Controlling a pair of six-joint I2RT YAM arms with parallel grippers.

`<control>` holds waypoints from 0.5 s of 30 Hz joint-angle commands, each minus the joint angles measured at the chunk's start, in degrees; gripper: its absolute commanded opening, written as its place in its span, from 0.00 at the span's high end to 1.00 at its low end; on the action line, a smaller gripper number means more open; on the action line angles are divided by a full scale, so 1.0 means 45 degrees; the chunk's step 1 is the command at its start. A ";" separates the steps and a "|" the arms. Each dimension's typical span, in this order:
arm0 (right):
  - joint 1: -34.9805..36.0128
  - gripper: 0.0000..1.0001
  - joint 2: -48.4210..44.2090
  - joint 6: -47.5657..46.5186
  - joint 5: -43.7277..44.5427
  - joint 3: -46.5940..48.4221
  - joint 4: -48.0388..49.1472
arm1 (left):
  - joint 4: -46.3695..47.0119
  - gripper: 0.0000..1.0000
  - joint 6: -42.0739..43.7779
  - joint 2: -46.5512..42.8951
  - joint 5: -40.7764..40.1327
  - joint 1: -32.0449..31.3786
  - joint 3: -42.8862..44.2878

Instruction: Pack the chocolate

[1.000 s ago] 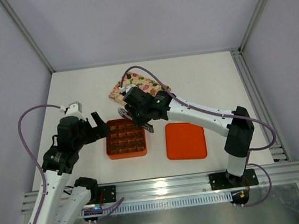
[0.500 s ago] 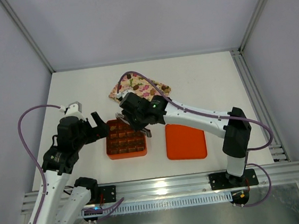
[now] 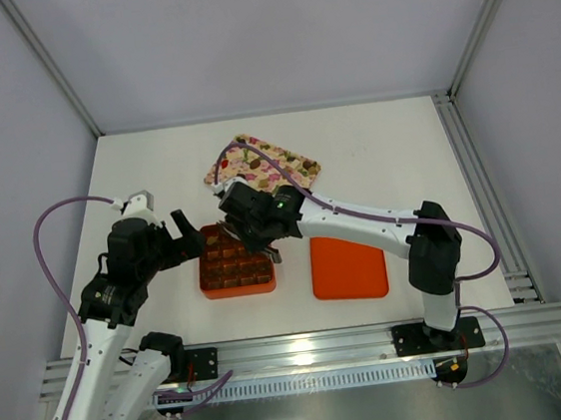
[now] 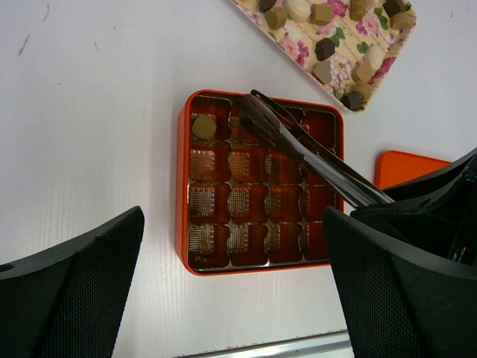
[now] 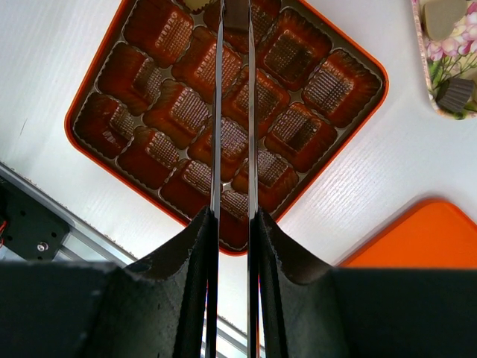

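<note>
The right gripper's (image 4: 252, 104) long fingers (image 4: 320, 164), a chocolate (image 5: 236, 13) pinched at the tips, slant over the box (image 4: 183, 224) from its right edge to the far middle cells. The left column and near row lie open from above, save 1 chocolate (image 4: 203, 127) far-left. Around the box are the tray (image 3: 307, 172) beyond, the lid (image 3: 347, 263) to the right and the wide-open left gripper (image 3: 189, 236) to the left.

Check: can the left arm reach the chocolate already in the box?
Probably yes. The left gripper is open, facing the box, and the chocolate sits uncovered in a corner cell; the tongs lie over neighbouring cells.
</note>
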 commanded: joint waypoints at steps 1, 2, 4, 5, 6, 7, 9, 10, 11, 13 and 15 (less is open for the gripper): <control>0.0105 0.76 -0.0057 0.0215 0.0155 0.0101 0.0472 | 0.0377 0.01 0.0092 -0.0147 -0.0040 0.0033 0.0069; 0.0105 0.76 -0.0057 0.0215 0.0155 0.0101 0.0492 | 0.0377 0.00 0.0092 -0.0109 -0.0020 0.0014 0.0069; 0.0124 0.72 -0.0057 0.0195 0.0155 0.0121 0.0472 | 0.0377 0.00 0.0092 -0.0128 -0.0039 0.0014 0.0069; 0.0124 0.72 -0.0077 0.0195 0.0155 0.0121 0.0492 | 0.0377 0.00 0.0092 -0.0128 -0.0020 0.0014 0.0069; 0.0124 0.71 -0.0057 0.0215 0.0155 0.0121 0.0472 | 0.0377 0.00 0.0092 -0.0108 -0.0020 0.0014 0.0069; 0.0124 0.71 -0.0057 0.0196 0.0155 0.0121 0.0472 | 0.0357 0.00 0.0092 -0.0108 -0.0020 0.0033 0.0069; 0.0124 0.69 -0.0077 0.0195 0.0155 0.0101 0.0472 | 0.0377 0.00 0.0072 -0.0108 -0.0040 0.0014 0.0069; 0.0143 0.69 -0.0096 0.0176 0.0155 0.0101 0.0472 | 0.0377 0.00 0.0091 -0.0108 -0.0040 0.0014 0.0069; 0.0124 0.68 -0.0077 0.0176 0.0174 0.0101 0.0472 | 0.0377 0.00 0.0092 -0.0128 -0.0040 0.0033 0.0069; 0.0144 0.66 -0.0096 0.0176 0.0194 0.0082 0.0433 | 0.0377 0.00 0.0091 -0.0128 -0.0020 0.0014 0.0069; 0.0143 0.63 -0.0135 0.0176 0.0174 0.0082 0.0453 | 0.0377 0.00 0.0072 -0.0128 -0.0040 0.0014 0.0069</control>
